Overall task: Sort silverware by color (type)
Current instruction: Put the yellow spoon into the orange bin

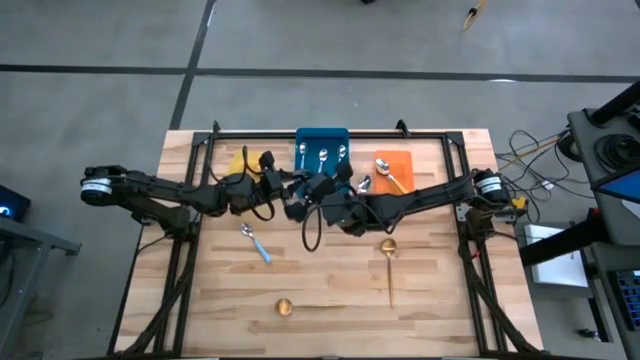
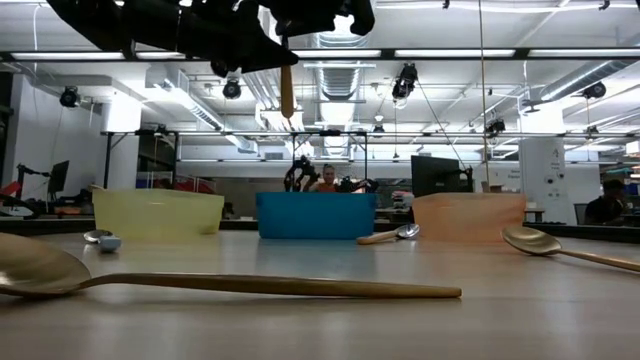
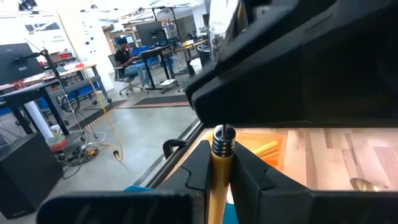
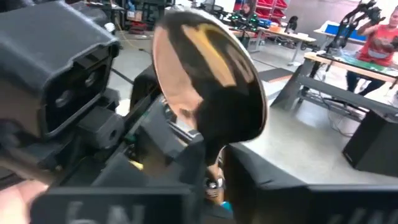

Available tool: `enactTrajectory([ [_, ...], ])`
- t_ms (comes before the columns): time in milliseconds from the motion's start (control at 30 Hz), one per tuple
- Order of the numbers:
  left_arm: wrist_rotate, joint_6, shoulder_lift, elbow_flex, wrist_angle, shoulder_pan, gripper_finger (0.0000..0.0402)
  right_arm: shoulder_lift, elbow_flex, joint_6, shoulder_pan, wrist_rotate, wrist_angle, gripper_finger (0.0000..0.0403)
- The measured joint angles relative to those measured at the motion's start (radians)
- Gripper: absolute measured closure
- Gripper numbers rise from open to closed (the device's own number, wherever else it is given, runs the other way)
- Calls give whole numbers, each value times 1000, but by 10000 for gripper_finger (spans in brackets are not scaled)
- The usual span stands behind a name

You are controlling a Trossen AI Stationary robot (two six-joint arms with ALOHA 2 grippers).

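High above the table's middle, in front of the blue bin (image 1: 322, 148), my two grippers meet around one orange-handled spoon. The spoon stands upright: its bowl (image 4: 208, 81) is on top and its handle (image 2: 287, 90) hangs below the dark grippers. My left gripper (image 1: 290, 188) and my right gripper (image 1: 312, 192) are both shut on it. On the table lie a blue-handled spoon (image 1: 255, 243), a gold spoon (image 1: 388, 262) and another gold spoon (image 1: 283, 307). An orange-handled spoon (image 1: 365, 185) lies beside the orange bin (image 1: 395, 168). My left gripper pinches the orange handle (image 3: 217, 180) between its two fingers, just below the ringed neck (image 3: 224, 140). It reaches in level from the table's left. The spoon is clear of the table. My right gripper closes on the spoon's neck (image 4: 214, 177), right under the bowl, one finger (image 4: 180, 168) on each side. It comes in level from the table's right. The bowl stands above the fingers.
A yellow bin (image 1: 245, 160) stands left of the blue one along the far edge. The blue bin holds blue-handled spoons, the orange bin an orange-handled one. A black frame (image 1: 190, 200) runs around the wooden table. People sit at desks in the room behind.
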Motion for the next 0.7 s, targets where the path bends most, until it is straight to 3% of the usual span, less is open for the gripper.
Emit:
enactTrajectory([
  [533, -2, -35, -2, 4, 12, -1, 298, -47, 0, -33, -4, 2, -61, 395],
  [633, 1, -28, -6, 4, -2, -2, 279, -88, 0, 11, -10, -13, -173, 395],
  [700, -1, -12, -12, 4, -21, -1, 268, -136, 9, 89, -34, -84, -335, 395],
])
